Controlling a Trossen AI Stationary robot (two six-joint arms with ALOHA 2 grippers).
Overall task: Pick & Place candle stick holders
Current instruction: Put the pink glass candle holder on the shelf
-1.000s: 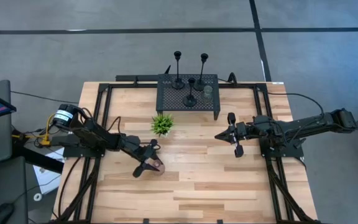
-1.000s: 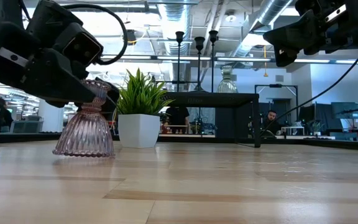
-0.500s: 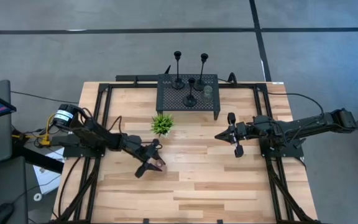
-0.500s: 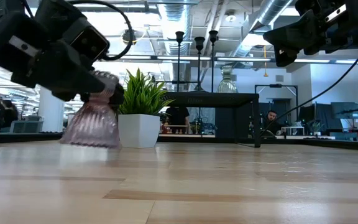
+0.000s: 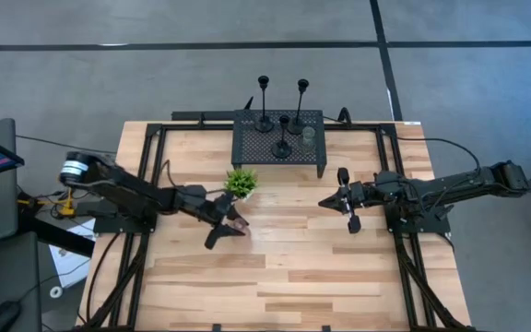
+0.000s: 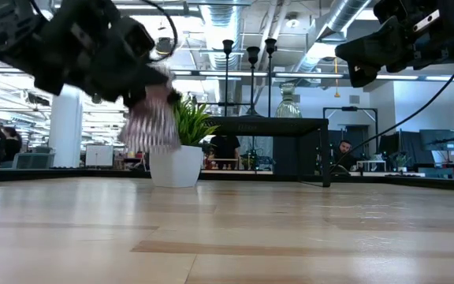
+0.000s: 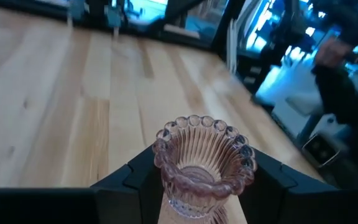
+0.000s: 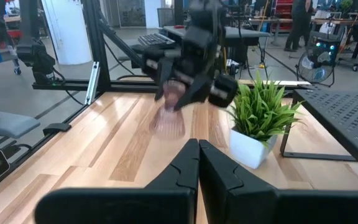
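Left gripper (image 5: 225,224) clamped on pinkish glass cup (image 6: 150,120), held in the air clear of the desk (image 5: 321,267).
Cup sat upright between the fingers (image 7: 135,177) in the left wrist view, just beside the potted plant (image 5: 241,183) on its near side. Right gripper (image 5: 348,205) hung over the desk's right half, fingers pressed together, holding nothing. Three black holders (image 5: 282,136) and greenish glass cup (image 5: 308,136) stood on the black mesh rack (image 5: 256,143) at the desk's far edge.
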